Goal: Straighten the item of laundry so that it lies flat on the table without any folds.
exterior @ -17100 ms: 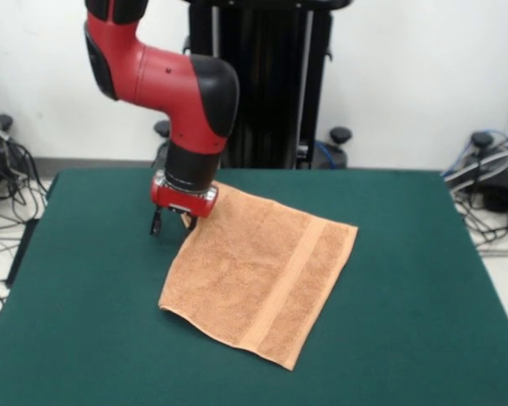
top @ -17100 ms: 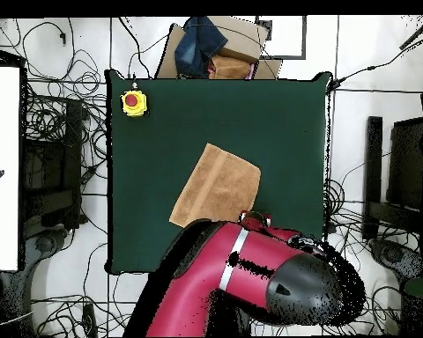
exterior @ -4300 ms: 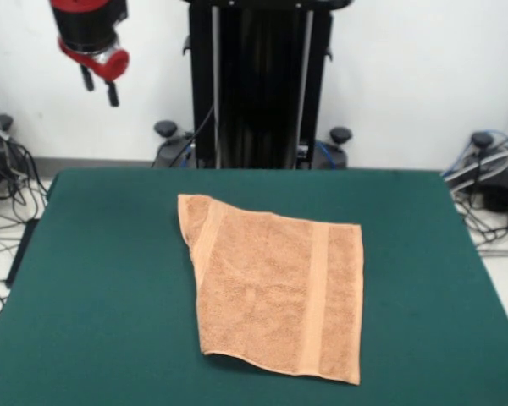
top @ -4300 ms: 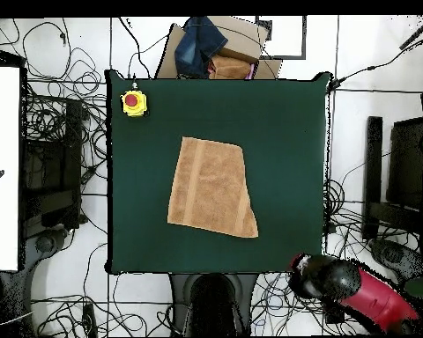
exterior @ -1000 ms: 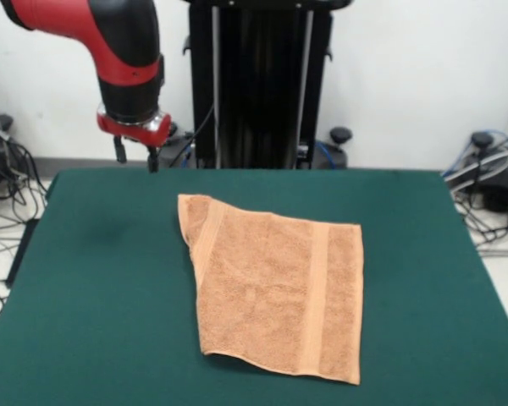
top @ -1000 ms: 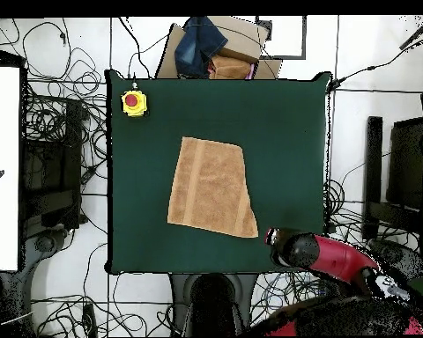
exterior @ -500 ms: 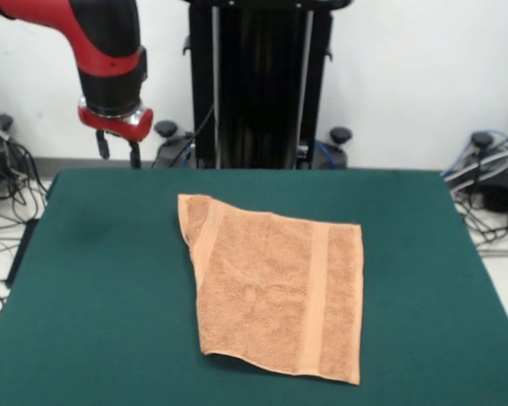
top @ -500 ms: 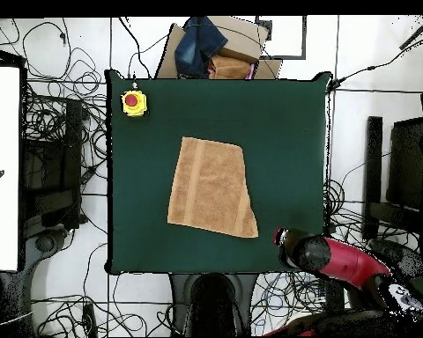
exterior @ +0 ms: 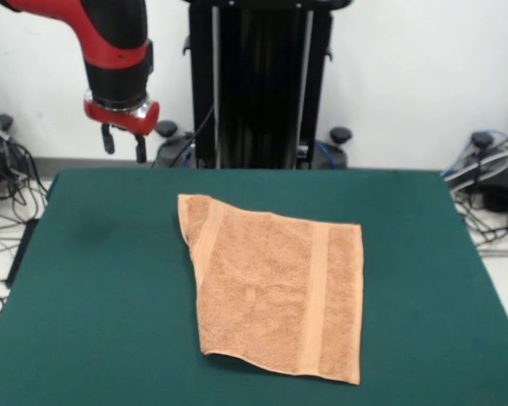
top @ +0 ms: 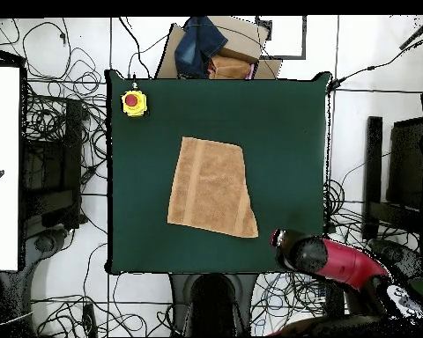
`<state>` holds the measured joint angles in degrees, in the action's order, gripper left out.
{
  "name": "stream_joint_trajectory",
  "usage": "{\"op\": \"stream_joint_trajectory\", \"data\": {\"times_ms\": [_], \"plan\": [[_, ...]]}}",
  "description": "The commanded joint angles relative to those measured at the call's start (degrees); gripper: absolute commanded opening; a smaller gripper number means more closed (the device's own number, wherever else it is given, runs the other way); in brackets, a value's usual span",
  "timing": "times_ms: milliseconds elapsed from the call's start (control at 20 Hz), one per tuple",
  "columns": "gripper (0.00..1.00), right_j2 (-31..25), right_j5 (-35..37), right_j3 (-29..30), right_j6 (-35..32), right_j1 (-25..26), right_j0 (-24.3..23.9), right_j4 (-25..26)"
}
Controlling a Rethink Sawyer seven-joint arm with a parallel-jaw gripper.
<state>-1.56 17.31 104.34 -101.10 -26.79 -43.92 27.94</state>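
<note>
Towel (exterior: 275, 288) apparently flat on table (exterior: 102, 279)

A white wall (exterior: 423, 76) is standing behind; cables (top: 61, 132) are sprawling over the pale floor (top: 347, 132), and what may be cardboard boxes (top: 224, 53) are sitting nearby.

Since 17 seconds ago the gripper (exterior: 124, 144) has let go of the towel (exterior: 275, 283) and risen off the table; the towel lies flatter and turned.

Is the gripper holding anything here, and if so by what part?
Nothing is held. The gripper hangs open in the air off the table's corner, apart from the towel, which lies on the table.
</note>
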Motion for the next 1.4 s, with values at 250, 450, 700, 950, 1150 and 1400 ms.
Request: {"op": "stream_joint_trajectory", "data": {"times_ms": [250,450,700,950,1150,1400], "plan": [[1.0,-2.83,0.52,2.08,-1.58,-0.2,2.8,2.49],[1.0,-2.17,-0.24,1.65,-2.35,-0.46,4.58,2.71],[1.0,-2.25,-1.37,2.82,-3.09,-0.52,4.79,2.45],[1.0,-1.35,-5.51,4.43,-7.54,1.48,6.86,1.07],[1.0,0.53,-6.89,5.31,-9.4,1.09,8.97,0.34],[1.0,1.37,-8.0,6.44,-10.42,0.96,10.59,-1.12]]}}
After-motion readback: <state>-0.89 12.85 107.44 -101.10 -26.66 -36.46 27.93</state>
